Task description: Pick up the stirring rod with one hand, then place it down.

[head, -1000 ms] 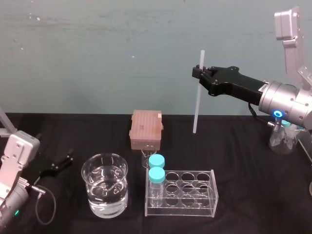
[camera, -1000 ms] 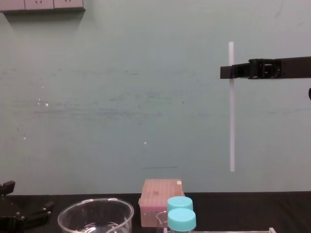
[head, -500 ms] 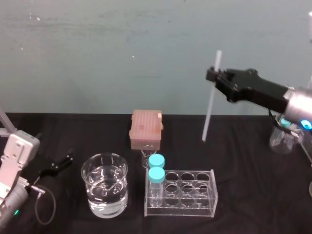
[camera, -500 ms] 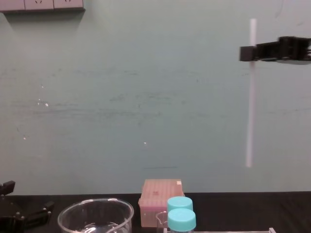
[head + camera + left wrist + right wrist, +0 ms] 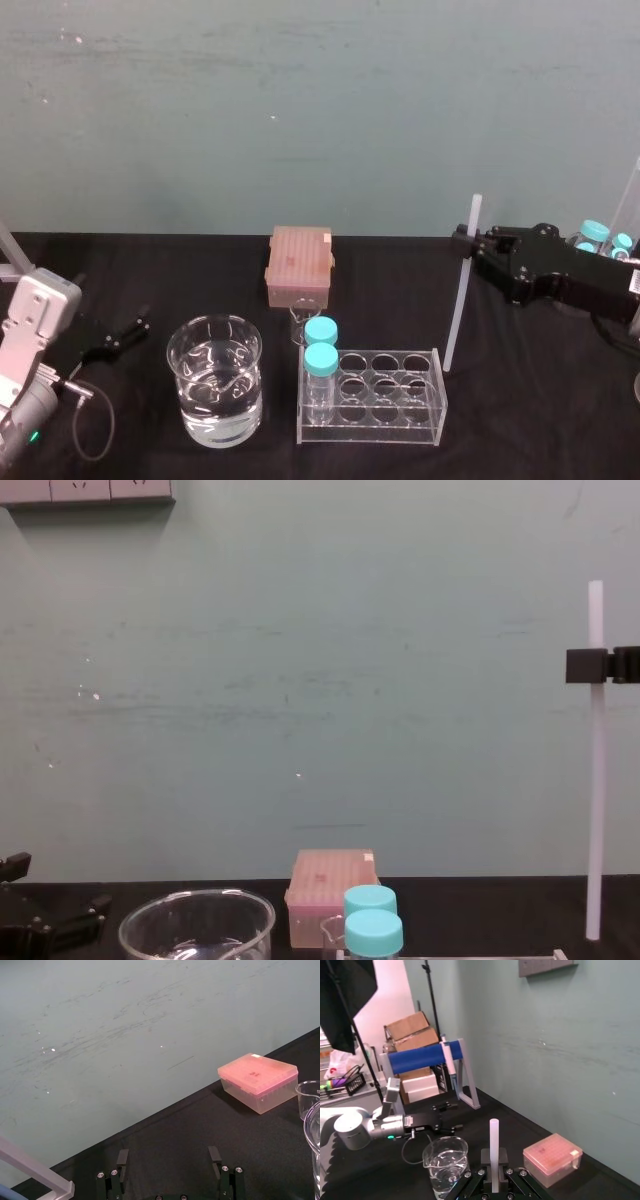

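**A:** How far along with the stirring rod [image 5: 461, 288]?

**B:** Picked up, by the look of it. Pinched near its upper end in the right gripper [image 5: 466, 243], jaws pressed onto it from both sides. Hanging nearly upright with a slight lean, just beside the right end of the clear rack [image 5: 372, 395]. Lower tip close to the black table [image 5: 520, 430]; touching or not, cannot tell.

**A:** Left to do?

**B:** Judging from that, only the second half: setting it down and letting go. Not yet released.

**A:** And the left gripper [image 5: 125, 336]?

**B:** Parked low at the table's left edge, fingers spread apart, gripping nothing.

**A:** On the surface round about?

**B:** Two blue-capped bottles [image 5: 321, 345] at the rack's left end. Left of those, a glass beaker [image 5: 215, 392] part full of water. Behind, towards the wall, a pink lidded box [image 5: 299, 264]. More capped bottles [image 5: 592, 232] at the far right, beyond the right arm.

**A:** The room?

**B:** Straight behind the table, a plain scuffed teal wall [image 5: 300, 100], with wall sockets [image 5: 85, 490] high up in the chest view. Off to one side, from the right wrist view, stacked cardboard boxes [image 5: 410, 1027] and a blue roll [image 5: 417, 1058] on a white stand.
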You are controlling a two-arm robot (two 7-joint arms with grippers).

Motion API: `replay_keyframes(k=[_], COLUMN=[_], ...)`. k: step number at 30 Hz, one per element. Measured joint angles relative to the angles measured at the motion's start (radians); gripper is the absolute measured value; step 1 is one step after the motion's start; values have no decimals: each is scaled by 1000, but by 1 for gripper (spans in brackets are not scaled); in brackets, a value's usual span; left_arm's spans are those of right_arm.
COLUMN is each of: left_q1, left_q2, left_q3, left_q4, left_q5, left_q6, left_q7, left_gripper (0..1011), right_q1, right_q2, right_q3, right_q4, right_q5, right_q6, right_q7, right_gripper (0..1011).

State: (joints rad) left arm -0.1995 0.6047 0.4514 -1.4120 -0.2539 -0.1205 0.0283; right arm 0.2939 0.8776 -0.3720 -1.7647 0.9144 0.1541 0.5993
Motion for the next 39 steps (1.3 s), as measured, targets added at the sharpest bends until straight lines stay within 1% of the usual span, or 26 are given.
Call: replay_keyframes(k=[2,6,8,11,20,31,39], left_q1=[0,0,0,0,0,0,0], left_q2=[0,0,0,0,0,0,0], left_q3=[0,0,0,0,0,0,0], left_q4=[0,0,0,0,0,0,0], left_q5=[0,0,0,0,0,0,0], left_q6=[0,0,0,0,0,0,0], left_q7=[0,0,0,0,0,0,0], left_gripper=[1005,1005,1005,1005,1005,1005,1005], right_q1=[-7,-9,-7,2,25,31,37], right_q2=[-2,-18,-25,-46,-85,-112,-137], right_q3=[0,-8,-12,-26,-56,-75,-88], right_q4=[4,17,23,45,97,139,171], right_q5=[-10,-25,-31,-50,-92,-122,-149], right_q6=[-26,-52,-57,-68,-78,-79,-95], right_q7=[12,25,29,39,55,63,70], right_gripper=[72,72,72,72,72,72,72])
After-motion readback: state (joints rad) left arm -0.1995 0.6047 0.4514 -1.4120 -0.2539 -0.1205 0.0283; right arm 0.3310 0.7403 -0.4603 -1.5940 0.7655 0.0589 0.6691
